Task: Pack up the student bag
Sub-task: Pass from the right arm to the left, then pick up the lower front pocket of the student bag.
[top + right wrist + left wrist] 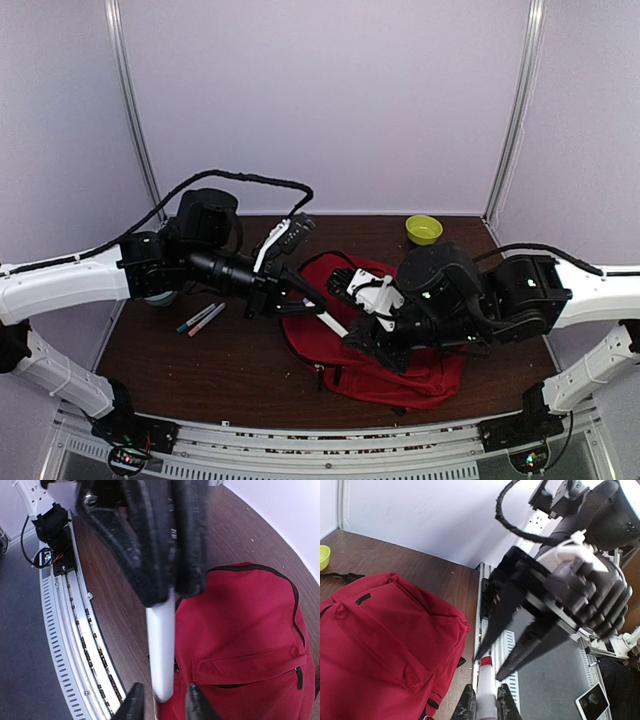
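Observation:
The student bag (400, 372) lies flat on the brown table, red, pocket side up; it fills the left of the left wrist view (380, 630) and the right of the right wrist view (250, 630). A white marker (331, 320) with a red band hangs over the bag's left edge. My left gripper (305, 297) is shut on one end of it (485, 695). My right gripper (162, 702) stands open at the marker's other end (161, 645), jaws on either side with gaps. Its black fingers (505, 610) show at the red band.
Two loose markers (200, 318) lie on the table left of the bag, under the left arm. A green bowl (423, 229) sits at the back right. The metal rail (65, 645) of the table's front edge runs well in front of both grippers.

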You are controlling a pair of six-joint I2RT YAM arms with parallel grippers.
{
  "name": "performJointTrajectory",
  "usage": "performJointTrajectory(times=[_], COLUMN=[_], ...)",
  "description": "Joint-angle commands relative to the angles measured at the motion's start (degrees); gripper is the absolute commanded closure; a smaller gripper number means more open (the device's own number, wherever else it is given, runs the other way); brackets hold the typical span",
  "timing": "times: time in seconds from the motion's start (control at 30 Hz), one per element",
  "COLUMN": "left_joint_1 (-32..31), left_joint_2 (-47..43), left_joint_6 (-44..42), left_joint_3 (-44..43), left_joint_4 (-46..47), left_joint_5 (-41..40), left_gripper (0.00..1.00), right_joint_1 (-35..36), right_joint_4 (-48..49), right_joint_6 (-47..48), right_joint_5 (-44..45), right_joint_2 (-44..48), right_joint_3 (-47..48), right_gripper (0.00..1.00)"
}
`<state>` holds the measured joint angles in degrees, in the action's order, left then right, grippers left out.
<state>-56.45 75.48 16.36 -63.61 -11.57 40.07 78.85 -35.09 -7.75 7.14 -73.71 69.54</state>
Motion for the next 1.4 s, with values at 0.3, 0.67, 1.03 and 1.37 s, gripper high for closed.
performJointTrajectory(times=[0.3, 0.67, 1.03, 1.37], left_joint_1=[-0.24, -0.24, -0.24, -0.24], left_joint_2=[-1.83, -4.48, -10.46, -12.51], left_joint_6=[2.02, 2.02, 1.09, 0.95], left_joint_3=[4.14, 8.75, 15.05, 17.27], left_joint_4=[-0.2, 1.43, 1.38, 2.44], left_joint_5=[-18.69, -20.72, -22.66, -22.76], left_gripper=[1.0, 1.0, 1.0, 1.0], right_joint_1=[-24.55, -26.76, -26.97, -26.21], right_joint_4=[-0.48, -6.07, -5.87, -12.55], right_joint_6=[-27.05, -35.73, -36.21, -37.59], right_joint_5=[1.51, 2.75, -1.37, 4.62], right_joint_2=[10.2, -7.61, -17.04, -17.59], right_joint_3=[-16.84, -8.25, 0.85, 0.62], right_gripper=[0.4, 0.23, 0.22, 0.45])
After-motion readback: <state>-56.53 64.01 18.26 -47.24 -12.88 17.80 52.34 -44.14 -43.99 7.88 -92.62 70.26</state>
